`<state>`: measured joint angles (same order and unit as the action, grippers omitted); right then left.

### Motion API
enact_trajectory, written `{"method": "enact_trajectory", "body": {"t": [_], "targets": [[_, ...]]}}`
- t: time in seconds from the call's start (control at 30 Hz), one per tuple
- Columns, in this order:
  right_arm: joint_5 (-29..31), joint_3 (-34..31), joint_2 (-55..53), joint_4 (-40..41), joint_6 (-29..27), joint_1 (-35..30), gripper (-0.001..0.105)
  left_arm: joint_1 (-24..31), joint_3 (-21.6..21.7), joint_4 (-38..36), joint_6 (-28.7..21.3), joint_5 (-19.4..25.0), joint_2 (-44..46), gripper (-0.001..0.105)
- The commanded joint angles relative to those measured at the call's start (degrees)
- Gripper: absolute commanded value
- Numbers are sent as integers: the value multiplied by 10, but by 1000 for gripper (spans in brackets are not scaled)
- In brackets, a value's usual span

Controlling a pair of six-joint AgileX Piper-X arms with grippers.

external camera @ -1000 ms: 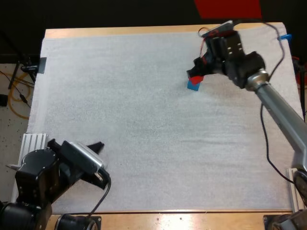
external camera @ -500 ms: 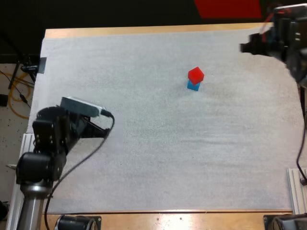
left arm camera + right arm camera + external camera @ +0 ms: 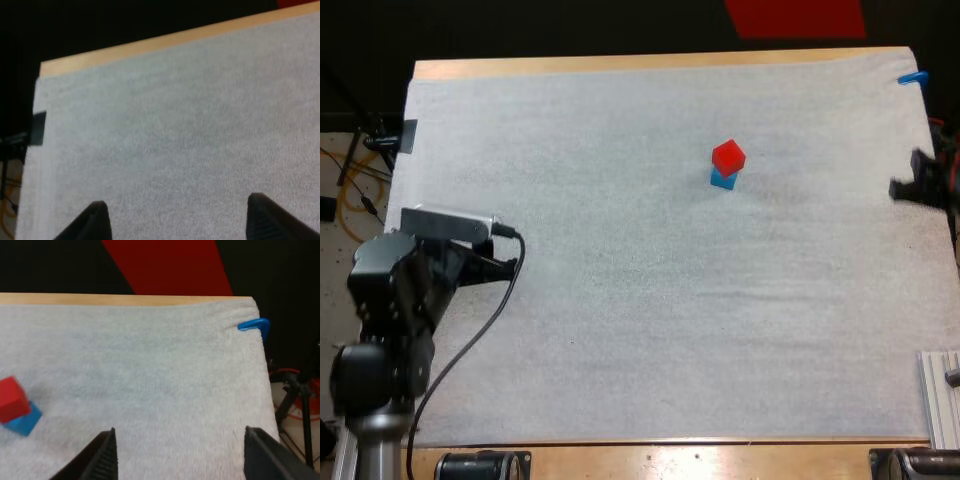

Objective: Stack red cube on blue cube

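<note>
Red cube (image 3: 728, 156) sat on the blue cube (image 3: 723, 179), far and right of centre, since my right claw (image 3: 179, 440) had let go and pulled back to the right edge, wide open like my left claw (image 3: 175, 215), so the stack looked finished.

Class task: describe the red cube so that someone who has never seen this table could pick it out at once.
Start at the white mat on the wooden table and look toward its far side, right of the middle, in the high view. A small stack of two cubes stands there alone. The red cube is the upper one, resting on the blue cube.
</note>
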<state>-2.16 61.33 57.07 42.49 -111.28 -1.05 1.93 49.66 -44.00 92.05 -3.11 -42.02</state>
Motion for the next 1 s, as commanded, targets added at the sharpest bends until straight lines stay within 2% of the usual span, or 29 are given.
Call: {"method": "enact_trajectory", "body": {"t": [0.0, 0.13, 0.27, 0.4, 0.6, 0.7, 0.9, 0.97], "targets": [[-4, -20, -43, -2, 0, -2, 54, 0, 6, -8, 2, 8, 25, 58], [22, -88, -170, -2, 44, -2, 54, 0, 6, -17, 2, 12, 99, 58], [22, -135, -270, 15, 49, -2, 54, 0, 6, -40, 2, 12, 171, 58], [22, -162, -373, 80, 49, -1, 54, -5, 6, -84, 2, -4, 254, 58], [22, -175, -478, 182, 63, -1, 54, -20, -9, -94, 17, -43, 369, 58], [22, -177, -520, 210, 65, -1, 54, -22, -10, -145, 45, -55, 415, 58], [22, -186, -603, 248, 65, -1, 54, -22, -10, -274, 43, -57, 506, 58], [22, -186, -604, 274, 64, -1, 54, -21, -7, -320, 36, -56, 512, 58]]}}
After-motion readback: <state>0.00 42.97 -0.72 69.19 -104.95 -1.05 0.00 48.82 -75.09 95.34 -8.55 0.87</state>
